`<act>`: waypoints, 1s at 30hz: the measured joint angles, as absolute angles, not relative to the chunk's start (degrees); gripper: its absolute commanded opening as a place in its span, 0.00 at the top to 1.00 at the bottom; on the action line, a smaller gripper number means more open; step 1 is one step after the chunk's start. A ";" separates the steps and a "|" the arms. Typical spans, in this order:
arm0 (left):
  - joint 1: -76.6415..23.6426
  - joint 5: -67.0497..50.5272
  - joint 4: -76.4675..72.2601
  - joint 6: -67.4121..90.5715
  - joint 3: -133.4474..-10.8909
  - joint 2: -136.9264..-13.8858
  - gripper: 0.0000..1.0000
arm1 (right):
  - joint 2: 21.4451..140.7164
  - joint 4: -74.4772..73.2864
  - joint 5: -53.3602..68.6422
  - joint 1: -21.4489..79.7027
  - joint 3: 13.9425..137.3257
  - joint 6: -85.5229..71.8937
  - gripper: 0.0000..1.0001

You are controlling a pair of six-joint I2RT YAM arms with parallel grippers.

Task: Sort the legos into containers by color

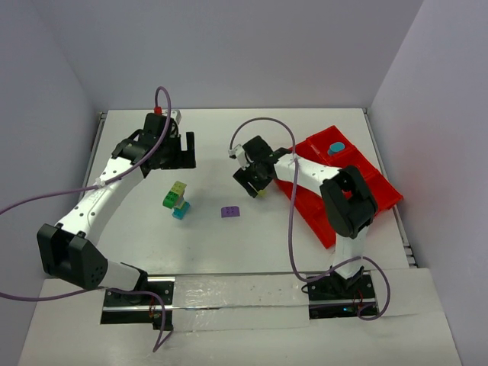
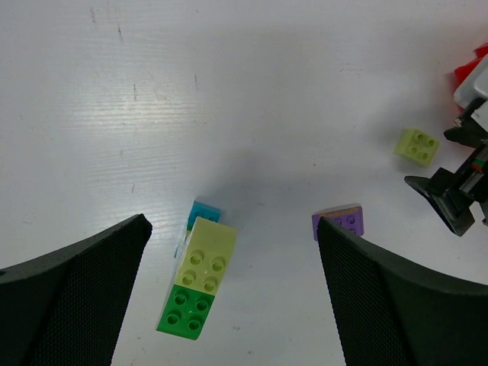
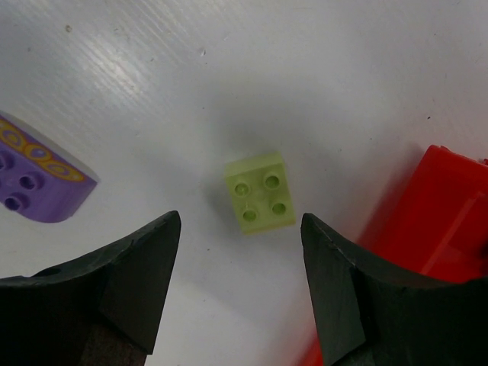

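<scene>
A stack of a pale yellow (image 1: 178,188), a green (image 1: 170,200) and a teal brick (image 1: 181,212) lies left of centre. In the left wrist view it lies low between the fingers: yellow (image 2: 204,255), green (image 2: 185,309), teal (image 2: 203,213). My left gripper (image 1: 185,152) is open and empty, above and behind the stack (image 2: 232,225). A purple brick (image 1: 230,212) lies at centre. My right gripper (image 1: 254,185) is open and empty over a single pale yellow brick (image 3: 259,191), which lies just ahead of its fingertips (image 3: 240,217). The red tray (image 1: 379,185) holds a teal brick (image 1: 336,147).
The tray's edge (image 3: 438,229) is right beside the right gripper. The purple brick (image 3: 34,187) lies to that gripper's left, and it also shows by the left gripper's right finger (image 2: 341,222). Walls close the back and both sides of the table.
</scene>
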State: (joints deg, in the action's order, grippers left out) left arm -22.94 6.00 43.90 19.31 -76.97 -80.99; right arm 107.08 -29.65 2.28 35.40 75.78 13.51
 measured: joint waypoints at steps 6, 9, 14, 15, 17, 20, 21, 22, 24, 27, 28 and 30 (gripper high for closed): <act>-22.94 6.00 43.90 19.29 -76.99 -81.66 0.01 | 110.91 -29.13 -0.52 35.40 77.22 14.12 0.31; -22.94 6.00 43.92 19.25 -77.02 -81.97 0.01 | 112.34 -29.00 -1.32 35.38 77.70 13.98 0.41; -22.94 6.04 43.96 19.00 -77.45 -82.60 0.01 | 113.73 -28.46 -2.11 35.40 78.28 13.09 0.65; -22.94 6.04 43.99 18.94 -77.56 -82.68 0.01 | 113.72 -28.32 -2.36 35.40 78.38 12.83 0.67; -22.94 6.04 43.93 18.84 -77.74 -82.75 0.01 | 113.65 -27.96 -2.41 35.38 78.48 12.28 0.72; -22.94 6.04 43.94 18.81 -77.83 -82.80 0.01 | 112.72 -27.63 -2.22 35.29 78.41 11.39 0.79; -22.94 6.04 43.92 18.81 -77.84 -82.82 0.01 | 111.90 -27.64 -1.99 35.18 78.40 10.99 0.80; -22.94 6.04 43.93 18.81 -77.84 -82.84 0.01 | 110.74 -27.59 -1.76 34.99 78.39 10.40 0.80; -22.94 6.03 43.92 18.80 -77.84 -82.85 0.01 | 107.78 -27.52 -1.58 34.30 78.39 9.23 0.80; -22.94 6.04 43.93 18.81 -77.84 -82.85 0.01 | 102.39 -27.29 -1.71 32.31 78.08 7.05 0.79; -22.94 6.04 43.94 18.81 -77.84 -82.85 0.01 | 100.33 -26.96 -1.77 31.32 77.51 5.98 0.79; -22.94 6.07 43.92 18.79 -77.84 -82.85 0.01 | 96.14 -26.33 -2.04 29.04 75.78 3.73 0.78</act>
